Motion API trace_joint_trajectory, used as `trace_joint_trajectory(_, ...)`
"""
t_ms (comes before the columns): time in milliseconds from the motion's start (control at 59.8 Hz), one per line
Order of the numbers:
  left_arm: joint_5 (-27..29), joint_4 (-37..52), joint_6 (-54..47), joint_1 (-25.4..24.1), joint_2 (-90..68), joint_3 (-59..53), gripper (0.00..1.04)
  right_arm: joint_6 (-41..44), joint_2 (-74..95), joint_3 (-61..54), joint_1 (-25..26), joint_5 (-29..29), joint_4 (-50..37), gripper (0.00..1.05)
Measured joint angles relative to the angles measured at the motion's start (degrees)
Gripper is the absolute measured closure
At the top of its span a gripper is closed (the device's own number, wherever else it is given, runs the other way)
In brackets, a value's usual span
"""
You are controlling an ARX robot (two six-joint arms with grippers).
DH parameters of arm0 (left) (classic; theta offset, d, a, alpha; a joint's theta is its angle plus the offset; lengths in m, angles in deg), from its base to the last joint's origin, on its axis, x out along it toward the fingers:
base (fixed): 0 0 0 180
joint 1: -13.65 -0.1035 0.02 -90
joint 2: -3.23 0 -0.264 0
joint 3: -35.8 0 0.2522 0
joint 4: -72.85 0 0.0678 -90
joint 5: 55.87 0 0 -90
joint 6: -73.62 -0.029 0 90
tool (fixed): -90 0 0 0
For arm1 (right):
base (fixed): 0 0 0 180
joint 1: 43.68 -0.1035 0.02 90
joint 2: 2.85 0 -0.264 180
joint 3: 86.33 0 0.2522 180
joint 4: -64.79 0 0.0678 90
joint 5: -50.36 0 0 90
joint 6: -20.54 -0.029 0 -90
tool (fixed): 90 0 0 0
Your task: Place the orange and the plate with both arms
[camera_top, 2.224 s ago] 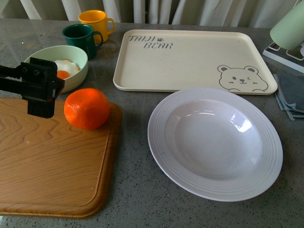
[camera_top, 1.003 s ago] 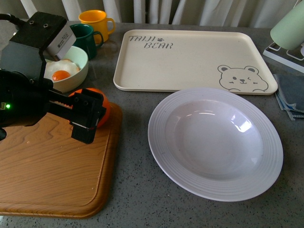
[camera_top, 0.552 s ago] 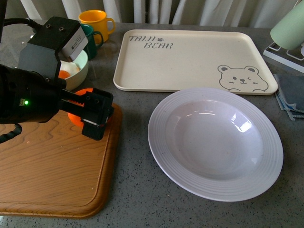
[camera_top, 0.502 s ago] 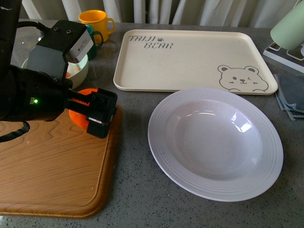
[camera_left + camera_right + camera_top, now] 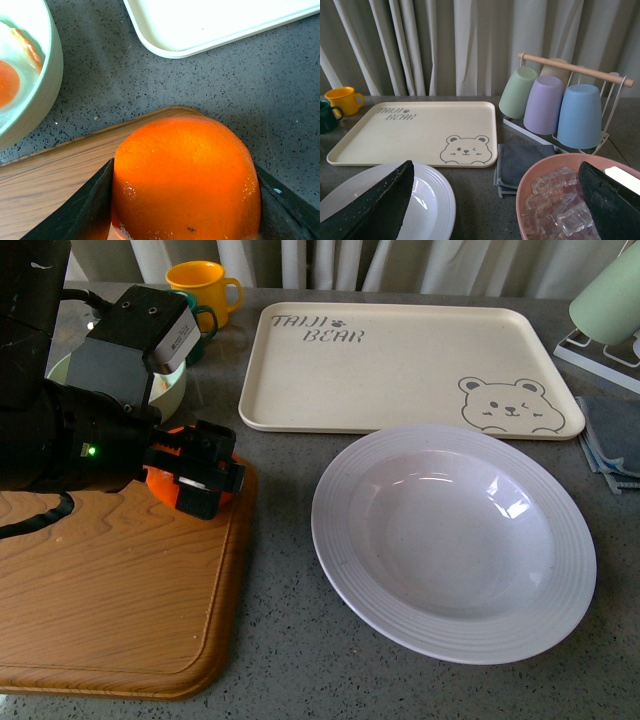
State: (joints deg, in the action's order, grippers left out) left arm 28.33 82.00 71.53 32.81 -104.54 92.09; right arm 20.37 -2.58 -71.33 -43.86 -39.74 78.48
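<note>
Orange (image 5: 160,485) is gripped on both sides by the left gripper (image 5: 195,475). Its black fingers (image 5: 75,215) are pressed against the skin. The fruit is seen at the far right corner of the wooden board (image 5: 110,580), near the green bowl (image 5: 47,75). The white plate (image 5: 340,540) is set on the gray table (image 5: 280,640), right in front of the bear tray (image 5: 400,360). The right gripper (image 5: 495,172) is held wide open.

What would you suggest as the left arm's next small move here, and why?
Probably a short, straight lift. The left gripper sits around the orange on the wooden board, and in the wrist view its fingers look pressed against both sides of the fruit, so the grasp seems made. The plate lies empty nearby.
</note>
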Motion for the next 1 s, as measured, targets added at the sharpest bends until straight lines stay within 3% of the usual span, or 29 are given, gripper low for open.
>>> trace_joint_trajectory(284, -3.37, 0.68, -0.31, 0.87, 4.74, 0.02, 0.45, 0.0, 0.0, 0.0, 0.0, 0.02, 0.0, 0.09)
trace_joint_trajectory(602, -10.8, 2.45, 0.42, 10.27, 5.25, 0.9, 0.45, 0.0, 0.0, 0.0, 0.0, 0.02, 0.0, 0.09)
trace_joint_trajectory(1003, -11.78, 4.22, 1.33, 16.66, -1.73, 6.27, 0.45, 0.0, 0.0, 0.0, 0.0, 0.0, 0.0, 0.09)
